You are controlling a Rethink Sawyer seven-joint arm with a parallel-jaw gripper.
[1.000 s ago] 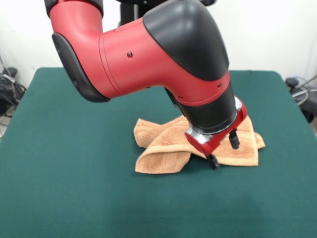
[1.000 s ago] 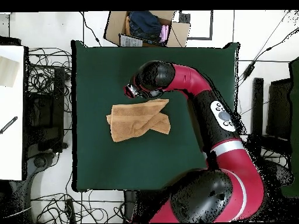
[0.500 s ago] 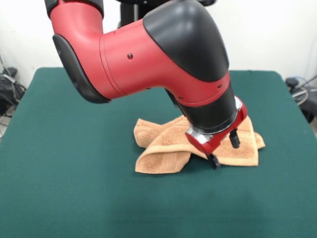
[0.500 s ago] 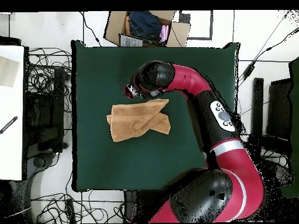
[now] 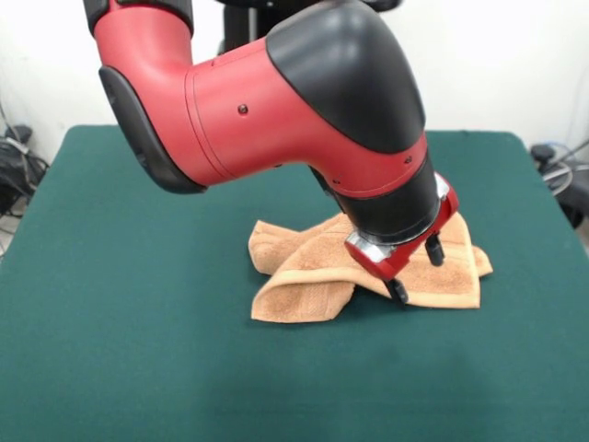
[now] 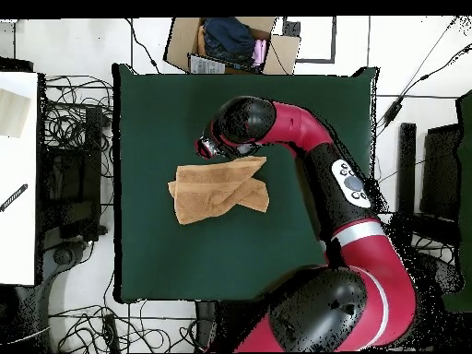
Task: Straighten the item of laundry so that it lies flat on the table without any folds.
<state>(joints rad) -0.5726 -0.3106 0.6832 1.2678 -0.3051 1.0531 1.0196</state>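
Front view shows the table (image 5: pixel 110 368), a broad dark green cloth surface that fills most of the picture, with bare green on every side of the laundry. Across its upper half reaches the red and black arm (image 5: pixel 276 110), its thick forearm slanting down from the upper left to a black wrist and a red collar just above the cloth.

Near the middle of the table, a little toward the right edge in this view, lies the towel (image 5: pixel 304 290), light orange-tan terry. It is not flat: one layer folds over another, so that a rolled flap points toward the near left and a second layer spreads toward the right, with a ribbed band showing along the folded edge. From overhead the towel (image 6: pixel 217 192) reads as a rough wedge with overlapping layers, well clear of all four table edges.

At the arm's end the gripper (image 5: pixel 416 269) hangs tilted over the towel's right part. Its two short black fingers (image 5: pixel 398 291) stand apart, with nothing between them; the lower tip is at the towel's near edge, though whether it touches cannot be told. Overhead, the gripper (image 6: pixel 208 147) sits just beyond the towel's far edge.
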